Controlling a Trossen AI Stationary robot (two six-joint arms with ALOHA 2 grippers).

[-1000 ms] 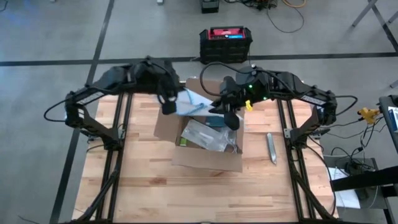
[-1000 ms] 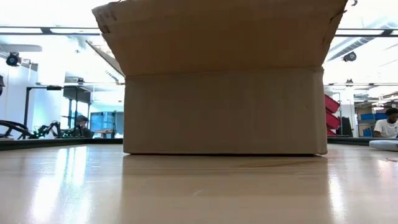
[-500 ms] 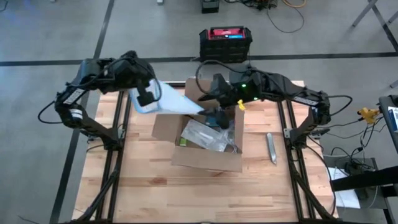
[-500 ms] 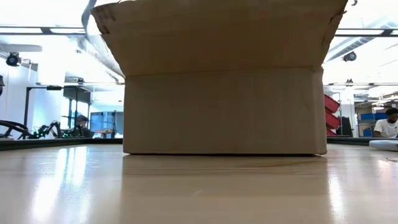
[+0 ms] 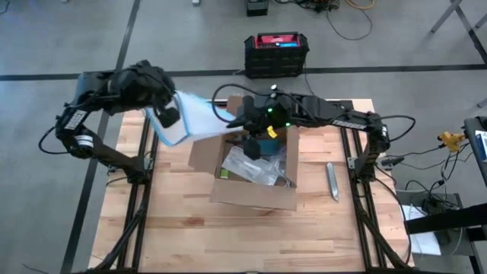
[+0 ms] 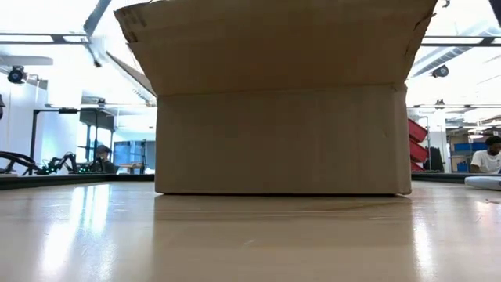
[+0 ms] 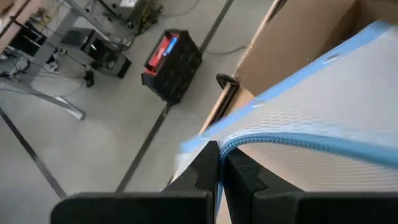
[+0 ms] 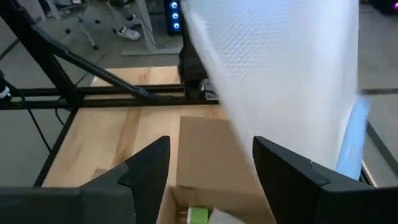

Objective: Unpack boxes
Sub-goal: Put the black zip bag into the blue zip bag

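The brown cardboard box stands open on its base at mid-table and fills the low view. At the far left, above the table's edge, my left gripper is shut on a clear blue-edged bubble bag, which stretches toward the box. My right gripper hovers over the box's far side, open with nothing between its fingers. The bag hangs just ahead of them; whether it brushes a finger I cannot tell. Clear packets lie inside the box. My left gripper pinches the bag's blue edge between its two shut fingers. The fingers slant downward and come at the bag from the table's left. The bag is lifted clear of the table and reaches out from the fingers toward the box, its sheet bowed.
A grey oblong thing lies on the table to the right of the box. A black crate with a red top stands on the floor beyond the far edge. The box's flaps stick out on all sides.
My left gripper has swung up and toward the table's far left edge, turning as it went, and has drawn the bag out from over the box. My right gripper has moved toward the left and down, over the box's far side.
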